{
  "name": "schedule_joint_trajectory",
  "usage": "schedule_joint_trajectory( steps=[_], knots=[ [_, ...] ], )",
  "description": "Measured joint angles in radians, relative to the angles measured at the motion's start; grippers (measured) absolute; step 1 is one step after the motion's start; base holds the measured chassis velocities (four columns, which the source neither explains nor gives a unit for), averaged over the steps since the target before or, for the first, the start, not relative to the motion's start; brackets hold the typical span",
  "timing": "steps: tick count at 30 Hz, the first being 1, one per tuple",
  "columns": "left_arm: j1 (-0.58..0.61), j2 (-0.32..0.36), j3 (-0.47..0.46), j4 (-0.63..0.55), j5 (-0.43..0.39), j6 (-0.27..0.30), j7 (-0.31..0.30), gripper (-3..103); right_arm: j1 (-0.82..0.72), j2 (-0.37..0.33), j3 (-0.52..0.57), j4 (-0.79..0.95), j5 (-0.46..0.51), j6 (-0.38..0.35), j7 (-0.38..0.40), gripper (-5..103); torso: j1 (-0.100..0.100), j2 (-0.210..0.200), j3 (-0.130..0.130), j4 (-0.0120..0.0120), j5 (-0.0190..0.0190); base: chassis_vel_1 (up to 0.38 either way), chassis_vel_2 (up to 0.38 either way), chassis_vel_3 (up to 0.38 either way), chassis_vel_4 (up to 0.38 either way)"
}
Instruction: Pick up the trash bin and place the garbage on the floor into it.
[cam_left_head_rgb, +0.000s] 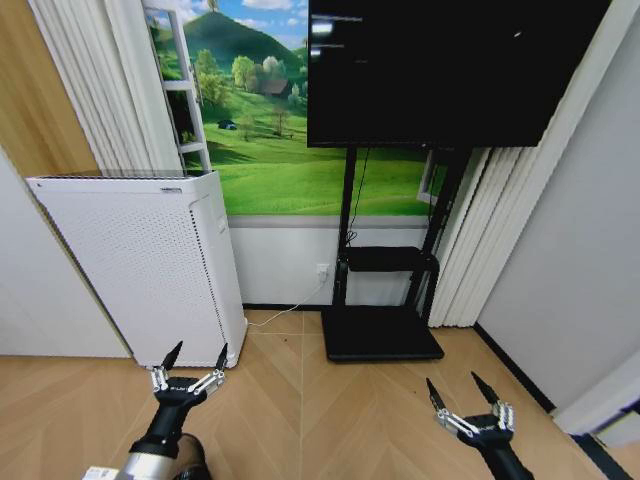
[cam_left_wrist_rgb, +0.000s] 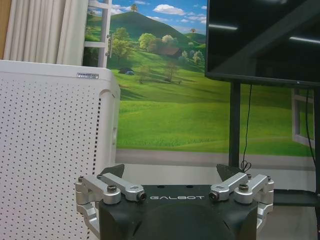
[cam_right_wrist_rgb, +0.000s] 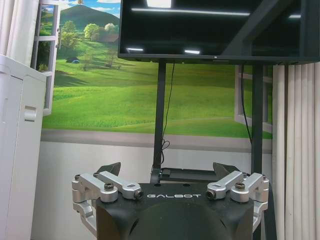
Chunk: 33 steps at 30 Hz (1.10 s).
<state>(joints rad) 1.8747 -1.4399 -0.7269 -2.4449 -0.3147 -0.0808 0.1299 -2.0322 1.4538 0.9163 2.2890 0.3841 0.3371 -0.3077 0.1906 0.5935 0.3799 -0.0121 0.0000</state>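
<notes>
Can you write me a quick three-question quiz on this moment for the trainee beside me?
1. True or false: the left gripper is shut on something.
2. Multiple choice: what stands on the floor just beyond the left gripper? A) a white perforated appliance B) a sofa C) a ladder
3. Fill in: the black screen is mounted on a black ____ whose base rests on the floor.

Key
1. False: it is open and empty, held high over the floor; the right gripper is open too.
2. A.
3. Stand.
</notes>
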Motion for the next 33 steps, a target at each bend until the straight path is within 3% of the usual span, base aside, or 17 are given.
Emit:
schedule_joint_trajectory(
  steps=[19,33],
  knots=[
    [0.0,0.0,0.0,0.0,0.0,0.0,0.0,100,0.0,0.0,0.0,0.0,0.0,0.0,0.0,100,0.03,0.077,0.048,-0.0001,0.0,0.014,-0.018,-0.019,0.013],
    [0.0,0.0,0.0,0.0,0.0,0.0,0.0,100,0.0,0.0,0.0,0.0,0.0,0.0,0.0,100,0.053,0.135,0.082,0.0,0.0001,0.148,-0.141,-0.156,0.155]
  ],
)
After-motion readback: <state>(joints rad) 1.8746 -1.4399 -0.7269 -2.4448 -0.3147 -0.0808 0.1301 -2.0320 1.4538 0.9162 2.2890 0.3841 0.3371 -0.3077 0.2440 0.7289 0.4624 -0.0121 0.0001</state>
